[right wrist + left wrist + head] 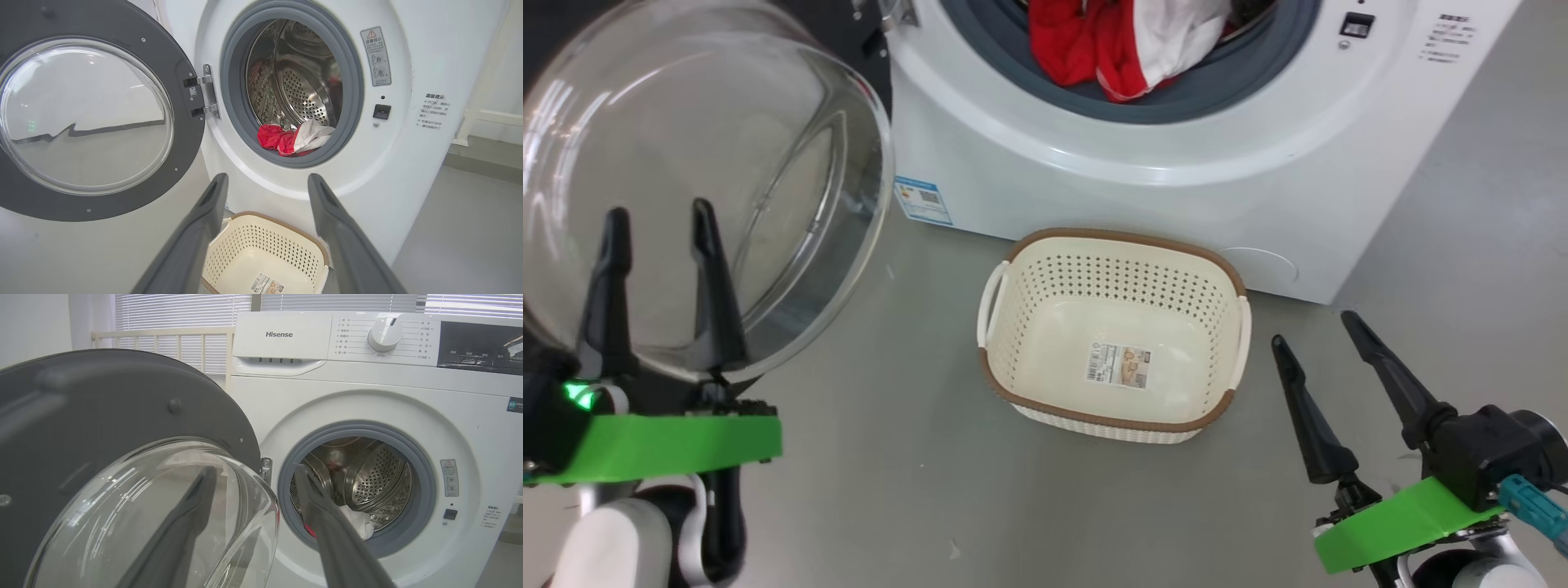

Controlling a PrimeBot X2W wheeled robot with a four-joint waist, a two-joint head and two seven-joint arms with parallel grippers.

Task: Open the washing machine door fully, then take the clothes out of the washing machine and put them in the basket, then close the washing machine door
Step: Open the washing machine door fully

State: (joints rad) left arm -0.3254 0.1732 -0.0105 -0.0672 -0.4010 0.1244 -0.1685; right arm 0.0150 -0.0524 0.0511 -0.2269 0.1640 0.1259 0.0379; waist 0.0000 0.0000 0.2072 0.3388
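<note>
Since the washing machine [1054,188] stands open, the risks gather around its mouth; the washing machine door [727,106] hangs swung out at the left side of the washing machine, seemingly fully open, yet if it drifts back it may strike an arm that reaches in; the basket [1127,237] sits empty on the floor just in front of the washing machine, and it looks light, so a careless arm can push it away; the clothes [1111,41] lie at the front lip of the washing machine's drum, partly over the grey gasket, and a shallow pinch may take only one layer, so the bundle drops on the floor; the left gripper [659,209], wide apart and holding nothing, is close before the door glass and could knock it; the right gripper [1312,329], also wide and empty, hovers in front of the washing machine's right corner.
</note>
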